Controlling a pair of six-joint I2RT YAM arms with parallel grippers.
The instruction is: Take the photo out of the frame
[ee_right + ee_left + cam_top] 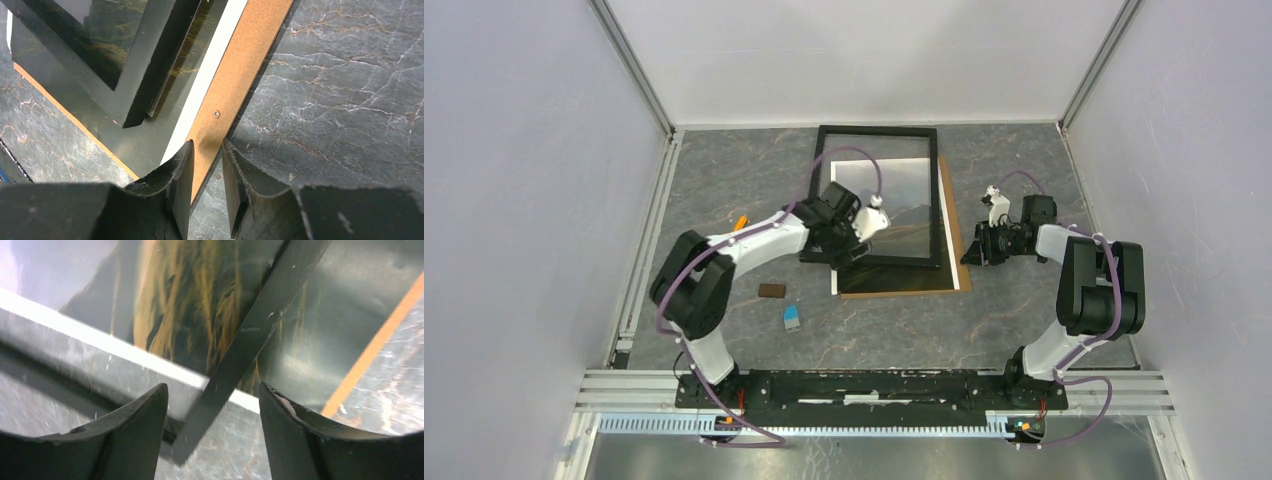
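frame [879,130]: thin black rectangle, glossy glass;
photo [894,278]: white-bordered landscape beneath;
left fingers [135,425]: open astride frame bar;
right fingers [170,185]: flank brown board [240,75] edge, grip unclear

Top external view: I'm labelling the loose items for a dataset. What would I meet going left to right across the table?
small orange object → brown block → blue object → frame → right tool. Left out because they overlap the frame: photo, backing board, left tool.
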